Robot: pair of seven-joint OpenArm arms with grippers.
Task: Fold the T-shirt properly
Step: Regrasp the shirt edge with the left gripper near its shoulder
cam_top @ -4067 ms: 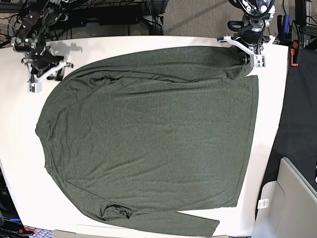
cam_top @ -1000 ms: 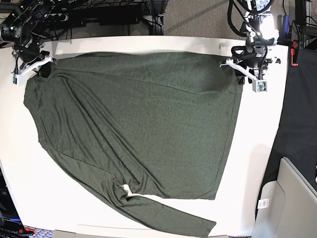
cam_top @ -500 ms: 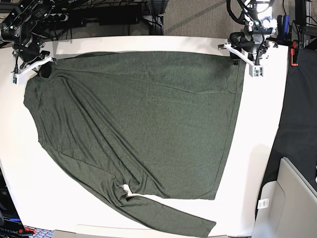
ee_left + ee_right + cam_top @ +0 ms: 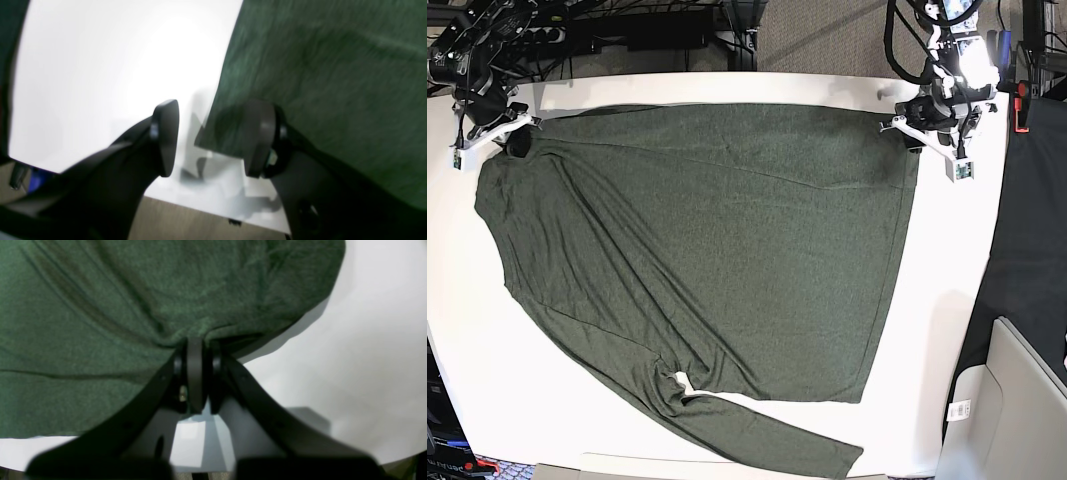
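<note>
A large dark olive-green heathered knit T-shirt (image 4: pixel 717 260) with long sleeves lies spread across the flat white table (image 4: pixel 957 300), covering most of its top. One long sleeve runs along the near edge of the table, ending at a cuff near the front right in the base view, and a small gap of white shows where that sleeve meets the body of the shirt.

The right gripper (image 4: pixel 195 373), black with flat round pads, is pressed together on a bunched fold of the green fabric at the shirt's far corner, on the left side of the base view (image 4: pixel 502 135). The cloth puckers into creases that fan out from the pinch and stands slightly off the table there, casting a shadow on the white surface.

The left gripper (image 4: pixel 213 138) sits at the opposite far corner, on the right side of the base view (image 4: pixel 932 125). Its two dark pads stand apart. The corner of the shirt's hem lies between them, close against one pad (image 4: pixel 258 136); the wrist view is blurred, so whether fabric and pad touch is hard to tell. The other pad (image 4: pixel 165 136) is over bare table.
</note>
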